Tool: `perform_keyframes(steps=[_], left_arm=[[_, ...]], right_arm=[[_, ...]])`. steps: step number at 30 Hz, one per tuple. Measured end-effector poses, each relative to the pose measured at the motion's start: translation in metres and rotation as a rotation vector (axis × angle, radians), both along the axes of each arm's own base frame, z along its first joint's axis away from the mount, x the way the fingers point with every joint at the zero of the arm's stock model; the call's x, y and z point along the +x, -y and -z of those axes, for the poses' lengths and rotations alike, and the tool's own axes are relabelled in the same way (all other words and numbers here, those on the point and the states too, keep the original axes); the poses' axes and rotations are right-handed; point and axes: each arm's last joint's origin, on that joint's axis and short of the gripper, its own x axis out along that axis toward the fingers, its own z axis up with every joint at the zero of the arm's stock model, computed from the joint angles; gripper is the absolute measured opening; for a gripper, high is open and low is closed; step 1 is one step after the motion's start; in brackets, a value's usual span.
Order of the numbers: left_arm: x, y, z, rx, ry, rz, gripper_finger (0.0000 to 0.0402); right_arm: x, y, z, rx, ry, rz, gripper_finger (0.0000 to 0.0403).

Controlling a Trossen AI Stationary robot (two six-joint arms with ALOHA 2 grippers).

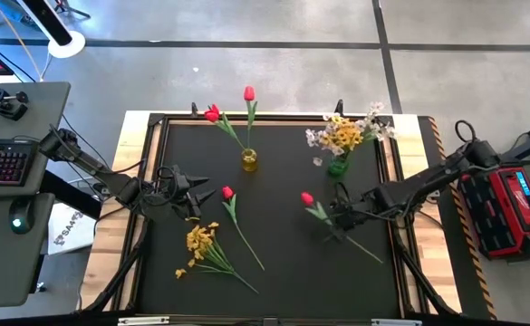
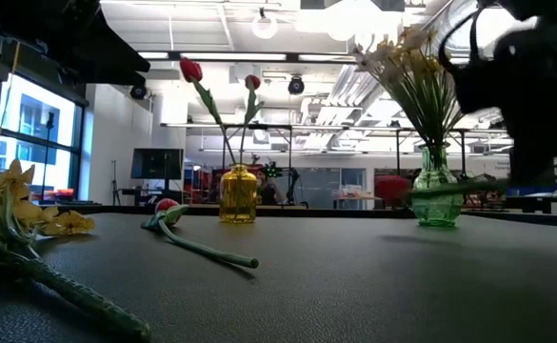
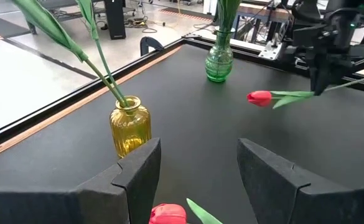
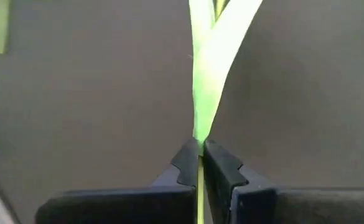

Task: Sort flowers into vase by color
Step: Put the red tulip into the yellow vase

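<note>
While the right hand [image 4: 200, 163] grips it, the tulip [image 1: 307, 198] points left.

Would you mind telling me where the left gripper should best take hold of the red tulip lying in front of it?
Probably mid-stem, from straight above. The red tulip lies flat on the mat, bud toward the open left gripper, thin stem trailing away. Fingers should straddle the stem crosswise, below the bud, as the right gripper has done with its tulip.

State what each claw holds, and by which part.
The right claw is shut on a red tulip, gripping its green stem below the leaves. The left claw is open and holds nothing.
</note>
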Motion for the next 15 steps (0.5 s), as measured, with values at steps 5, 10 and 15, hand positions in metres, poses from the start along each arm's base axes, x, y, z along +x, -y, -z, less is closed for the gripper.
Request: perform_keyframes(steps=[5,10,15], left_arm=[[0.000,0.000,0.000,0.002,-0.001,0.001,0.0200],[0.000,0.000,0.000,0.002,-0.001,0.000,0.0200],[0.000,0.000,0.000,0.002,-0.001,0.000,0.0200]], right_arm=[[0.020,-0.006,0.010,-0.083,0.121,-0.117,0.0001],[0.049,0.007,0.037,-0.135,0.143,-0.028,0.0000],[0.079,0.022,0.056,-0.152,0.088,0.051,0.0000]])
